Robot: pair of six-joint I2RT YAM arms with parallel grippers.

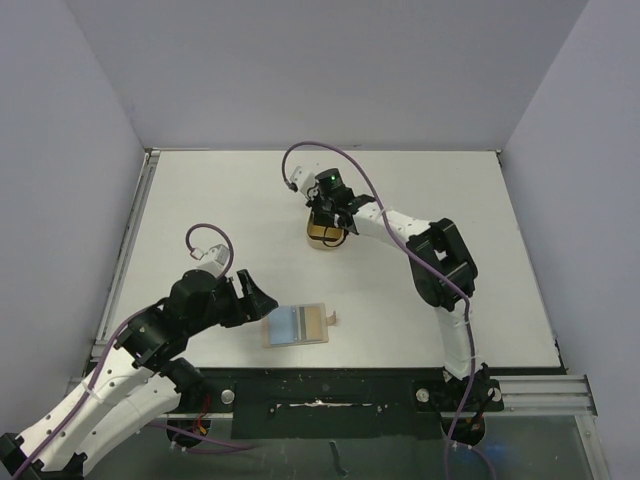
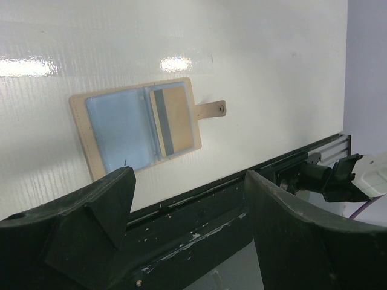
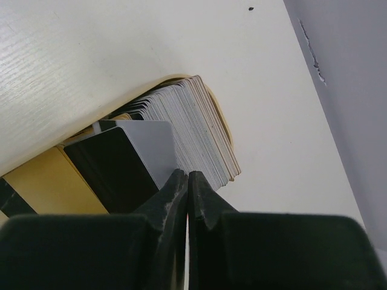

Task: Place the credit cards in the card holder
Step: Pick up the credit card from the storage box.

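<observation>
Where the right gripper [image 3: 186, 181] dips into the tray [image 1: 322, 245] at the middle of the table [image 1: 200, 200], its black jaws are pressed flat together. Their tips sit against the lower corner of a grey-white card [image 3: 154, 145]; whether that thin edge is nipped between them cannot be told. The card stands on edge at the front of a dense pack of cards [image 3: 196, 115], slightly fanned. Their edges show as fine grey, white and pale tan lines with rounded corners. Beside it leans a glossy black card [image 3: 112, 169], and next to that a matt yellow card [image 3: 48, 181]. The tray is tan with a rounded rim; the table is white and shiny, with a fine grain.

The holder [image 2: 136, 127] lies well apart from the tray, near the table's front edge. It is opened flat: a tan, leather-like rectangle with two filmy pockets. One pocket shows a pale blue card [image 2: 118, 130], the other a tan-gold striped card [image 2: 175, 121] with its grey band toward the fold. A short tab [image 2: 210, 110] with a round snap juts from that half. The left gripper [image 2: 188, 181] hovers just beside the holder, jaws spread wide with nothing between them.
</observation>
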